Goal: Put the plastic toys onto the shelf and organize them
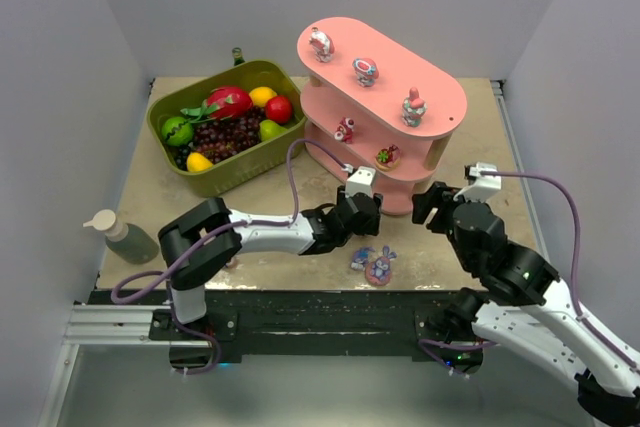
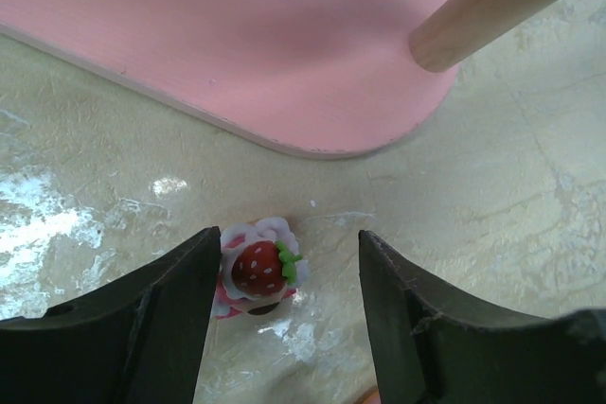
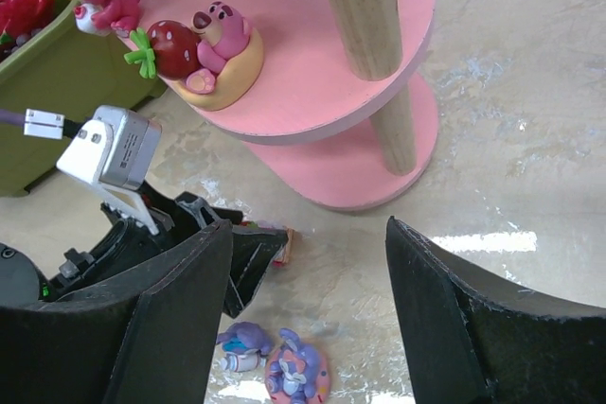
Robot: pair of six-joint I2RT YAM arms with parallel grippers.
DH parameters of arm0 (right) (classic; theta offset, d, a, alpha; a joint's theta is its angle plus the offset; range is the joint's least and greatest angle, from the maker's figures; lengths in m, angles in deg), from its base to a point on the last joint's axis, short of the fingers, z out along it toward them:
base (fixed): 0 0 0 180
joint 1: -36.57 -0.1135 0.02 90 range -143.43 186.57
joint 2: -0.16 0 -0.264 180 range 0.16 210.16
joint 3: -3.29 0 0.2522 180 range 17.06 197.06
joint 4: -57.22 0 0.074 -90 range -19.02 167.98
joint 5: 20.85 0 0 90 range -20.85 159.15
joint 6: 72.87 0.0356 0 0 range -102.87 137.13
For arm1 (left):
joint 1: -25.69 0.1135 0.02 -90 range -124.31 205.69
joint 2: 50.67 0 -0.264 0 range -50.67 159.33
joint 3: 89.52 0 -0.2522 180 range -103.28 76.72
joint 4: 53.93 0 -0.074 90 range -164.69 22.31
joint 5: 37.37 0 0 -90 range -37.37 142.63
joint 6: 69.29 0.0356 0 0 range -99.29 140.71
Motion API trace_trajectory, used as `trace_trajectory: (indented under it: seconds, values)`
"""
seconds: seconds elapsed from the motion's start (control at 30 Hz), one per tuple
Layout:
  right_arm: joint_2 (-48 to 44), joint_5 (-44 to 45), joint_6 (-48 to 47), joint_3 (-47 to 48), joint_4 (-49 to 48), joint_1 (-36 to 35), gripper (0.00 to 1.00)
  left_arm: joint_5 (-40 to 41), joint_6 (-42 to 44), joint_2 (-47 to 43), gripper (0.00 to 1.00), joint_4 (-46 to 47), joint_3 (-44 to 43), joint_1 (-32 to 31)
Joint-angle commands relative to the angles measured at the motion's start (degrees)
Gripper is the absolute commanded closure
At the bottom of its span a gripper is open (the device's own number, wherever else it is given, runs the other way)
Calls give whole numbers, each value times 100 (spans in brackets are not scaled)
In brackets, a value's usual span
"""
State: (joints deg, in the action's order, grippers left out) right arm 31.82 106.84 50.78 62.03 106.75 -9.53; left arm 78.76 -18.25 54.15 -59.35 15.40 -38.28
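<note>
strawberry toy: small glossy red strawberry on a white-pink base (image 2: 258, 270), sitting on the beige worktop (image 1: 480, 137) just off the bottom board's rounded end
left pincer: (image 2: 289, 251) released, one finger on either side of the strawberry toy; one finger right against it, the other apart
shelf: pink three-tier oval shelf with pale wooden uprights (image 1: 440, 82); three figurines on the top board, two on the middle board
bunny: purple-pink (image 1: 381, 267), flat on the worktop near the shelf front, smaller purple figurine (image 1: 358, 262) just beside it
right pincer: (image 3: 305, 243) released, nothing between its fingers, near the shelf's right end
basket: olive-green oblong (image 1: 225, 175), plastic fruit inside, left of the shelf
</note>
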Motion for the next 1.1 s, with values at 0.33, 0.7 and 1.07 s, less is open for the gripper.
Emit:
trace_trajectory:
  seconds: [0.33, 0.7, 1.07]
  values:
    - [-274, 203, 28, 135, 114, 14, 30, 752, -50, 303, 71, -376, -302, -37]
    - [-354, 203, 28, 170, 167, 14, 30, 1157, 1029, -566, 100, 211, 348, -11]
    - [-362, 203, 28, 170, 167, 23, 30, -89, 2015, -2393, 100, 493, 1254, 858]
